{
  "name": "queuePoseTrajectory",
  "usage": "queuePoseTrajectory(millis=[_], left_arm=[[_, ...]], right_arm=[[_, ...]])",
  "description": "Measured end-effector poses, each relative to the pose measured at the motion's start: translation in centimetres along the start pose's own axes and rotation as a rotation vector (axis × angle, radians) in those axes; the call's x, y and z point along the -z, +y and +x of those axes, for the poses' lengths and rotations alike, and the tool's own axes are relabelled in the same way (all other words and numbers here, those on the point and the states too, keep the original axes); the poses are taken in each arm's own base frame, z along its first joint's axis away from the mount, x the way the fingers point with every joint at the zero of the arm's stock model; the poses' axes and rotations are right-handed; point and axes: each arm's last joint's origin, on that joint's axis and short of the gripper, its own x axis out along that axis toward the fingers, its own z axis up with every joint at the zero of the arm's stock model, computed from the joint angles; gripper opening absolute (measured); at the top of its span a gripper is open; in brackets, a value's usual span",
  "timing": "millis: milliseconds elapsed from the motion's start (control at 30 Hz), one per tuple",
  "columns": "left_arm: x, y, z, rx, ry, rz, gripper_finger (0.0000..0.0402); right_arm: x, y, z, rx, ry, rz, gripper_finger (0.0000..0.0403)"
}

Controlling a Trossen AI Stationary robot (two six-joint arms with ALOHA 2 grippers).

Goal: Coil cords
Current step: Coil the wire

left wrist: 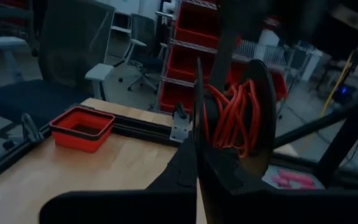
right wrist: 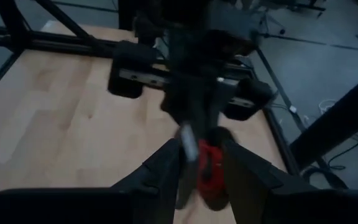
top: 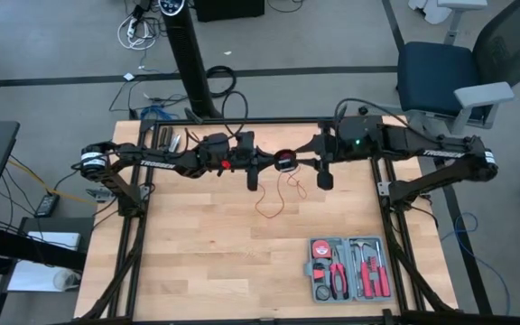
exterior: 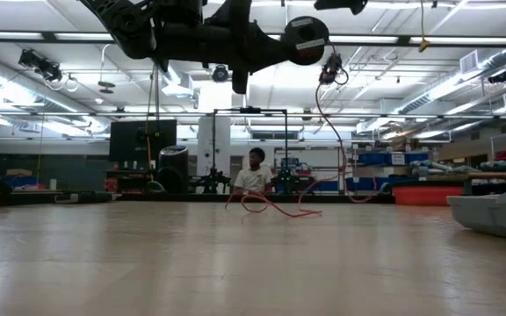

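A thin red cord is partly wound on a black spool held high above the table's far middle. The cord's free length hangs from the spool, and its slack loops lie on the wood. My left gripper, level and coming from the table's left, is shut on the spool. My right gripper comes from the right, open. Its two fingers are still above and to the right of the spool. I cannot tell whether they touch it. My left gripper pinches one thin black flange of the spool between its two fingers, at the flange's rim. The fingers come level from the table's left. The spool is lifted clear, its axis about level, and the wound cord sits between the two flanges.
A grey tool case with red-handled tools lies at the table's near right. A red tray sits by the table's frame in the left wrist view. A person sits beyond the far edge. Bare wood lies at the near left.
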Motion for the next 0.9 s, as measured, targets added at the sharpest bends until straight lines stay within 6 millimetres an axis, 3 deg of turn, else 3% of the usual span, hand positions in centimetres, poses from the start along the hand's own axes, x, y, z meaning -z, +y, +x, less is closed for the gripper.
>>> queuePoseTrajectory(millis=[333,633,900], left_arm=[[0.8,0.5,-0.1,0.041,0.094,0.189,0.0006],[0.9,0.5,-0.1,0.045,0.107,0.228,0.0006],[0.8,0.5,-0.1,0.052,0.101,0.232,0.0006]], right_arm=[[1.5,-3.2,0.0,-0.071,0.026,0.040,0.0115],[2.7,-3.4,2.3,-0.100,0.083,0.026,0.0115],[2.5,-3.4,2.8,-0.142,0.054,0.031,0.0115]])
